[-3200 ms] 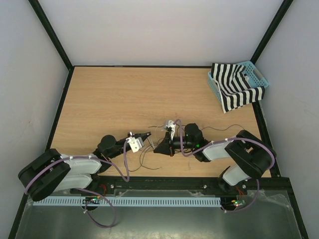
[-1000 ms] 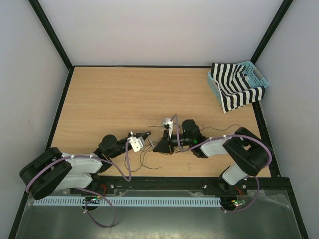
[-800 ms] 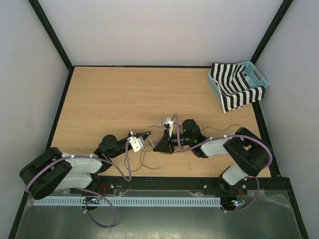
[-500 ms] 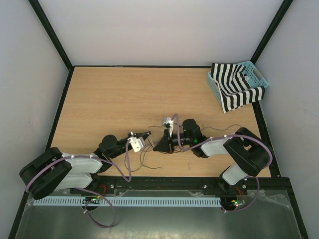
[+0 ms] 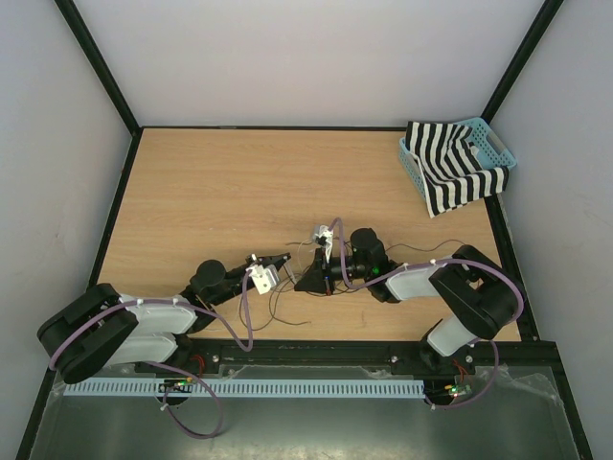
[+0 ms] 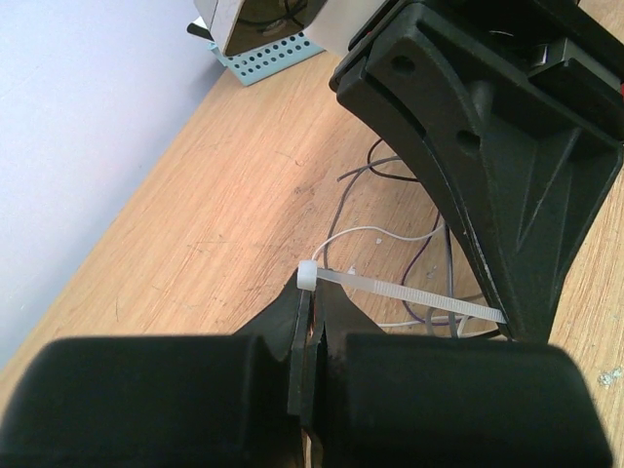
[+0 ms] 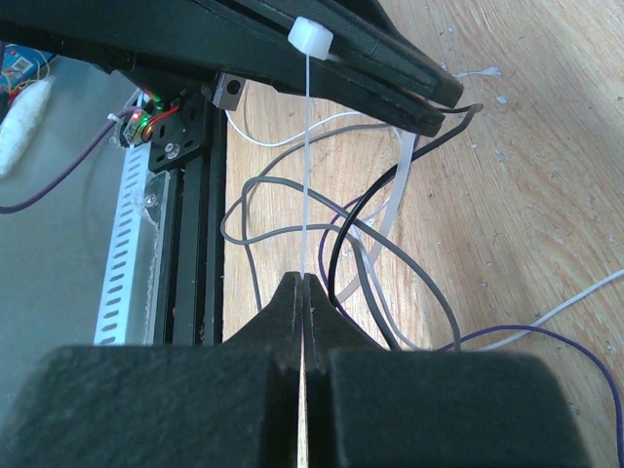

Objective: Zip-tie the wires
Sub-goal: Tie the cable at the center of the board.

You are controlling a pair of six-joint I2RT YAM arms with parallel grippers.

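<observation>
- The left gripper (image 6: 310, 295) has its fingers pressed together at the bottom centre of the left wrist view. They pinch the white zip tie (image 6: 390, 291) just below its square head.
- The right gripper (image 7: 302, 281) is also clamped on the zip tie. In the right wrist view its strap runs edge-on from the closed fingers at the bottom up to the head near the top centre.
- The strap is stretched straight between the two claws, which sit close together at the lower centre of the top view.
- The wires (image 7: 336, 244) lie in loose grey, black, purple and white loops on the wooden table (image 5: 239, 182), beneath and just beside the strap.
- The pictures do not show whether the strap goes around them.
- A blue basket (image 5: 500, 146) holding a striped cloth (image 5: 450, 172) sits in the upper right of the top view, well apart from the arms.
</observation>
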